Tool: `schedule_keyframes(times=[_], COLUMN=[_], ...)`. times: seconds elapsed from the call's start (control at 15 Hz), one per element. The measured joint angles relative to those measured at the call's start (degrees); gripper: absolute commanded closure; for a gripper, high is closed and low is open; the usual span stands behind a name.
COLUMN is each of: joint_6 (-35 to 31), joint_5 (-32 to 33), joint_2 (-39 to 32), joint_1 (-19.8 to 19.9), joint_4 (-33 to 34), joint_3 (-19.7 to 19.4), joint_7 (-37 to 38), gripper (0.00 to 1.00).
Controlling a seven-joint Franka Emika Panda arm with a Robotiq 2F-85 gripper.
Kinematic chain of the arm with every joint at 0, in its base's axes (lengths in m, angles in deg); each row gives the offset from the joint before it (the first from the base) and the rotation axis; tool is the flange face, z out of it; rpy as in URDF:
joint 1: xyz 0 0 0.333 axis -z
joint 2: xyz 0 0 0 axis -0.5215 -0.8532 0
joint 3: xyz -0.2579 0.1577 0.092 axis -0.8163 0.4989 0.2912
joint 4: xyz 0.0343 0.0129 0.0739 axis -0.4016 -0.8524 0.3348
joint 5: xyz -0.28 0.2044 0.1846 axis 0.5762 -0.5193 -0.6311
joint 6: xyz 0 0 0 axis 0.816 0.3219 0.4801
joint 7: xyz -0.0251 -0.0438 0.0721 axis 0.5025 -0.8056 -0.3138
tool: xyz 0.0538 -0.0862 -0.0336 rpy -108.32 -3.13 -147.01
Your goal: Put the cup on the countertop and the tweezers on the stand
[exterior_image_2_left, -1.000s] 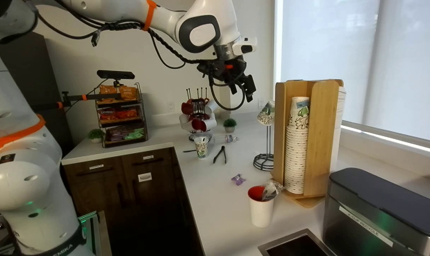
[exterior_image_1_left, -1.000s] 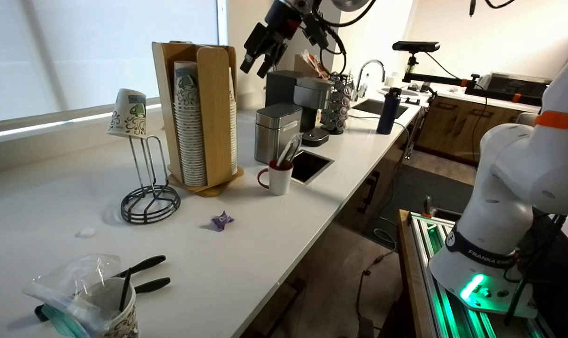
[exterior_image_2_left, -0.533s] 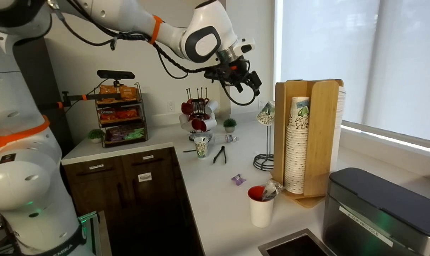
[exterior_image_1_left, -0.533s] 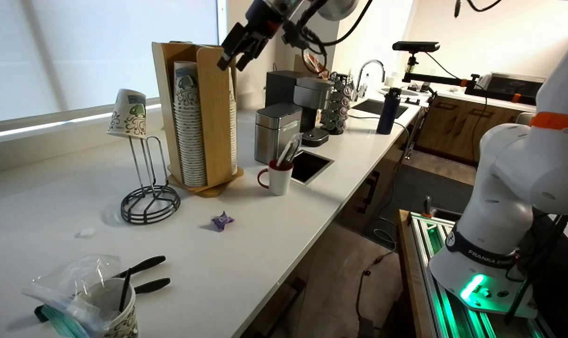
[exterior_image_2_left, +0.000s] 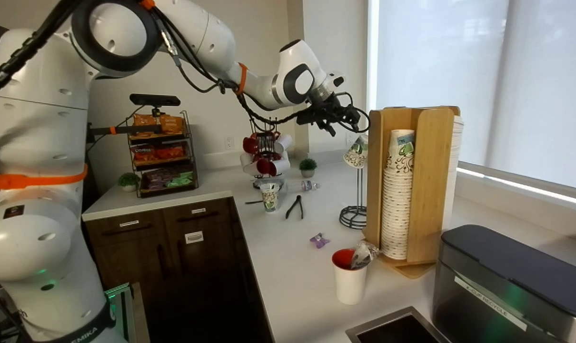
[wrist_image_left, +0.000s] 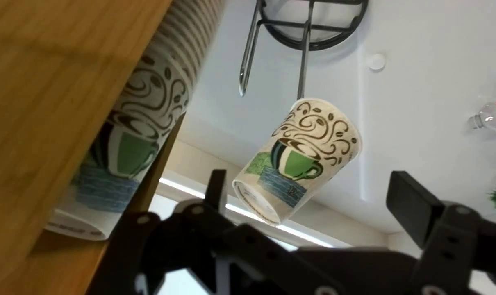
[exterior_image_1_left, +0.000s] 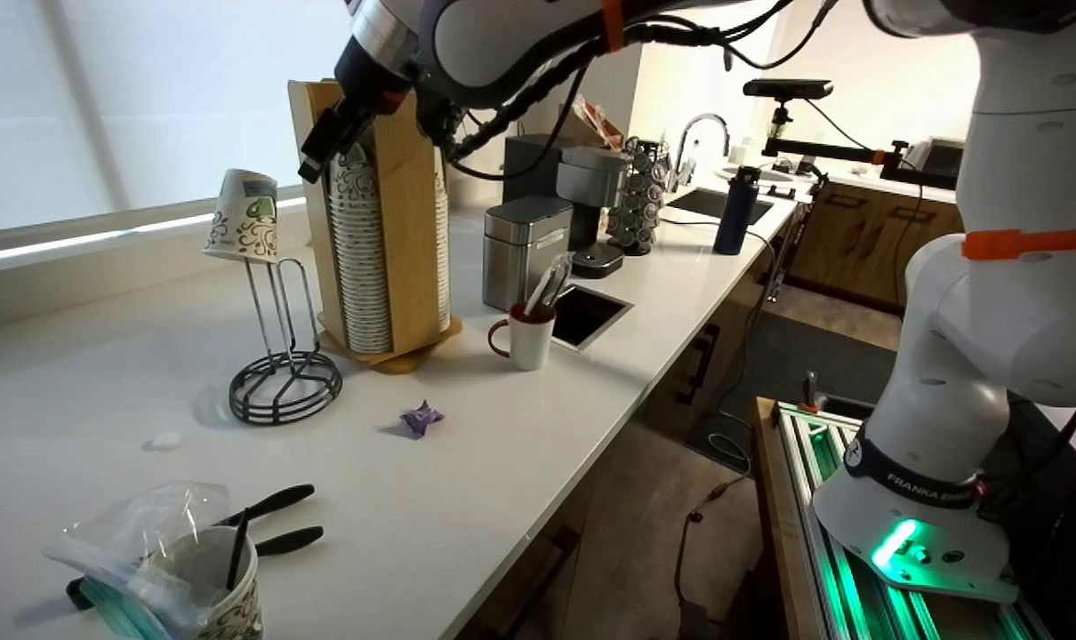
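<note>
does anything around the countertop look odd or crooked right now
Yes, the cup on the stand looks odd: it perches upside down and tilted at the top, rather than standing upright on the countertop. A small purple thing also lies loose there; I can't tell what it is.

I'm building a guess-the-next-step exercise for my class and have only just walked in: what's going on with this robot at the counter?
A robot arm has its hand open near the patterned cup, which sits upside down and tilted atop the wire stand. The hand holds nothing. The black tweezers lie on the white countertop, apart from the stand. Neither is where the task wants it: cup on the countertop, tweezers on the stand. The cup is likely next.
</note>
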Motion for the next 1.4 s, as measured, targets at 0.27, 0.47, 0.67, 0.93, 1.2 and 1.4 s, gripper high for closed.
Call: schedule_keyframes(times=[0.27,0.47,0.67,0.93,1.2,1.4], joint_6=[0.1,0.1,5.2,14.9,18.4,18.4], joint_5=[1.8,1.8,5.2,10.2,12.9,13.4], joint_2=[-2.9,-3.0,-3.5,-4.6,-9.3,-11.3], joint_1=[0.1,0.1,-0.6,-2.1,-2.8,-2.8], joint_4=[4.1,4.1,5.6,9.9,17.1,19.4], joint_3=[-0.6,-0.4,-0.4,0.3,1.1,1.1], joint_7=[0.1,-0.6,-1.9,-6.3,-13.7,-14.6], gripper=[0.00,0.00,0.00,0.00,0.00,0.00])
